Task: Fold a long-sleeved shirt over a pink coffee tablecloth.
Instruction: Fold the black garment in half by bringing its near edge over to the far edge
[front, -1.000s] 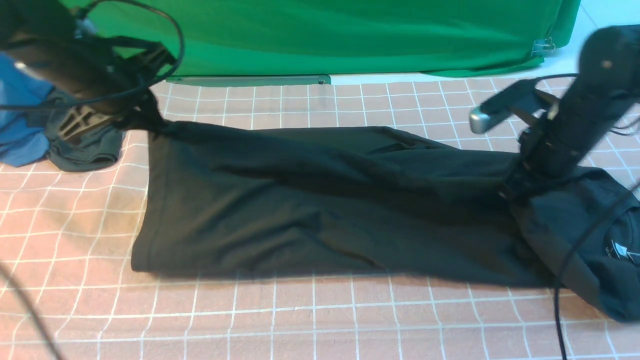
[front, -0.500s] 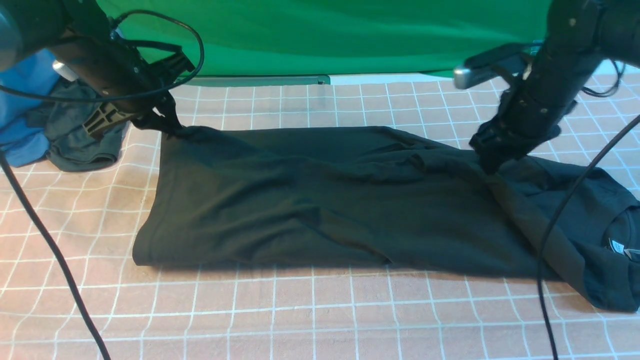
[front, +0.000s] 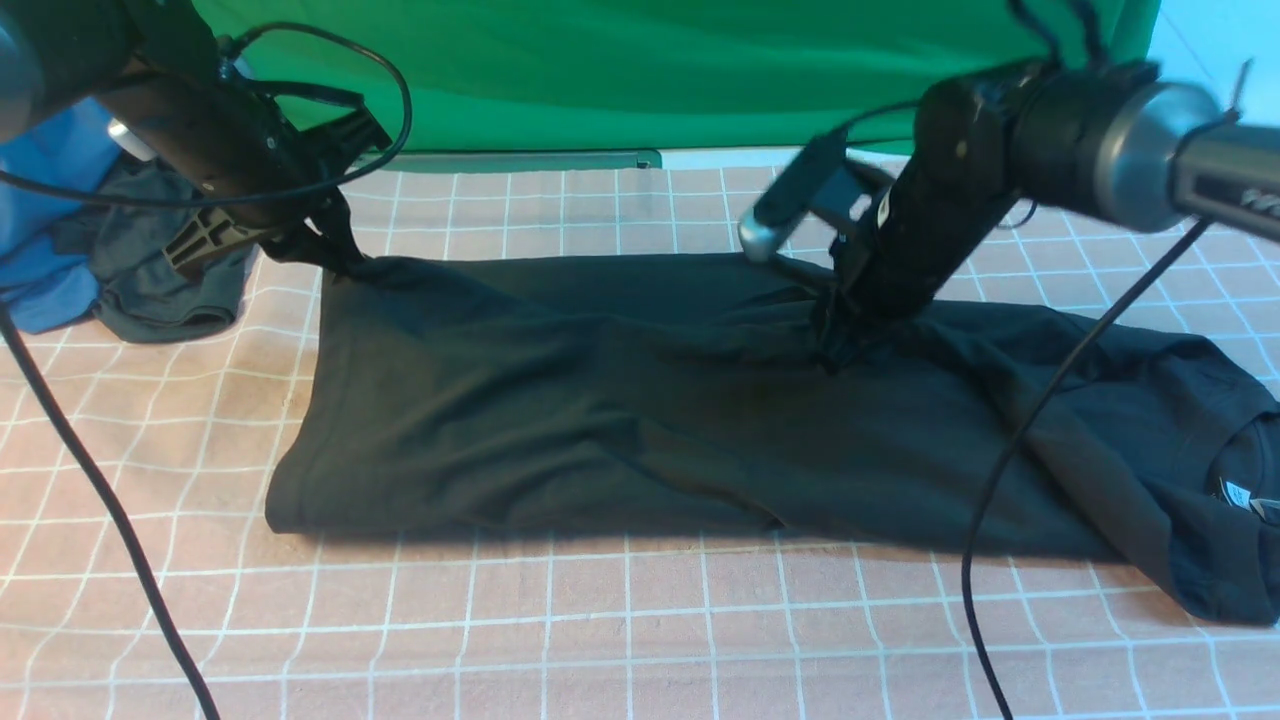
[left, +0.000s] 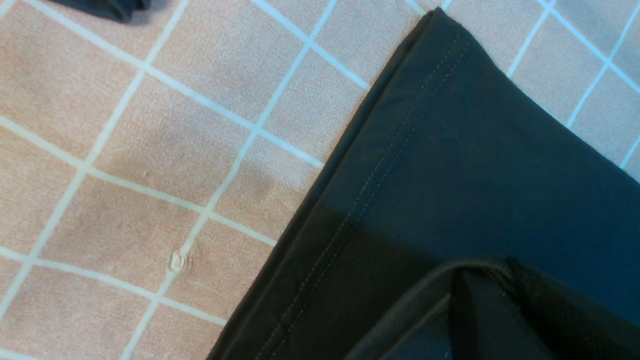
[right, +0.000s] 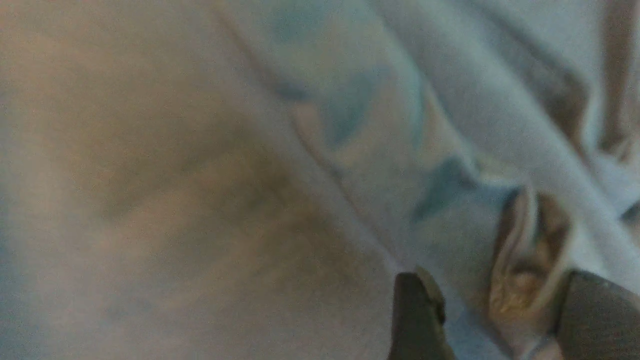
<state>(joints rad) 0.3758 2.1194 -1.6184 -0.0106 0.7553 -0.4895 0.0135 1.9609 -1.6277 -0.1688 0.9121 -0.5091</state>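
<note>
Leftward, the left hand (front: 343, 260) is pinched closed on the far hem corner of the large black cotton long-sleeved shirt (front: 620, 420), likely anchoring it taut on the dusty-pink grid-lined tablecloth (front: 640, 620). Right of it, the right hand (front: 833, 348) stands parted, low over a mid-shirt crease, seemingly poised to gather cloth for a fold.

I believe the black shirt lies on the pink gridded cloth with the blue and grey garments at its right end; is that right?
No: the front view shows the blue garment and grey garment at the left end of the shirt.
</note>
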